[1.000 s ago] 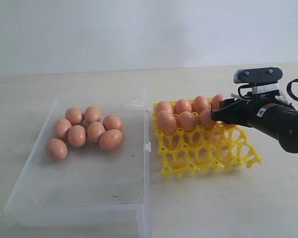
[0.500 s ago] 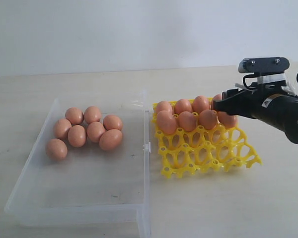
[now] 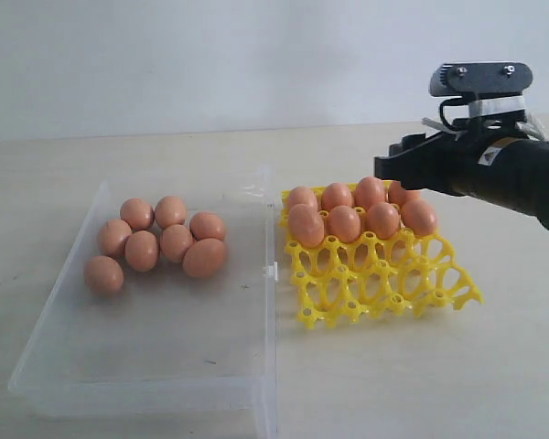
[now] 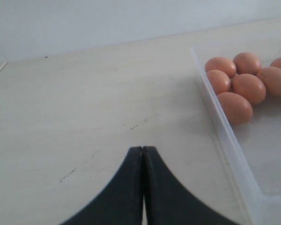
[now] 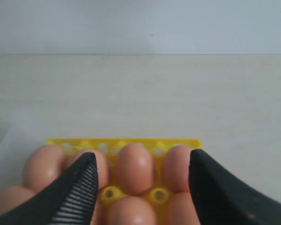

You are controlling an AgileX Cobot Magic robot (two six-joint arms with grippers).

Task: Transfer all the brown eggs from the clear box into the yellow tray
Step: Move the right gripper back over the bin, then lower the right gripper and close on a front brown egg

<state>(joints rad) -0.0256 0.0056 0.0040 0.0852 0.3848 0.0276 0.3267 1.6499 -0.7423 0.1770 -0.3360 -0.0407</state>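
Several brown eggs (image 3: 163, 242) lie bunched in the far left part of the clear box (image 3: 146, 389). Several more eggs (image 3: 345, 222) fill the two back rows of the yellow tray (image 3: 375, 283); its front cups hold nothing. My right gripper (image 3: 389, 169) hangs open above the tray's back right eggs, holding nothing. In the right wrist view, the right gripper (image 5: 143, 153) frames tray eggs (image 5: 134, 166) below its spread fingers. My left gripper (image 4: 143, 149) is shut and empty over bare table, outside the box wall (image 4: 225, 136), with box eggs (image 4: 248, 87) beyond it.
The box's clasp tab (image 3: 273, 271) faces the tray across a narrow gap. The table (image 3: 494, 366) is pale wood with a white wall behind. The left arm does not show in the exterior view.
My right gripper has risen from the tray's right end and shifted a little left. An egg now shows at the right end of the second row, where the gripper was.
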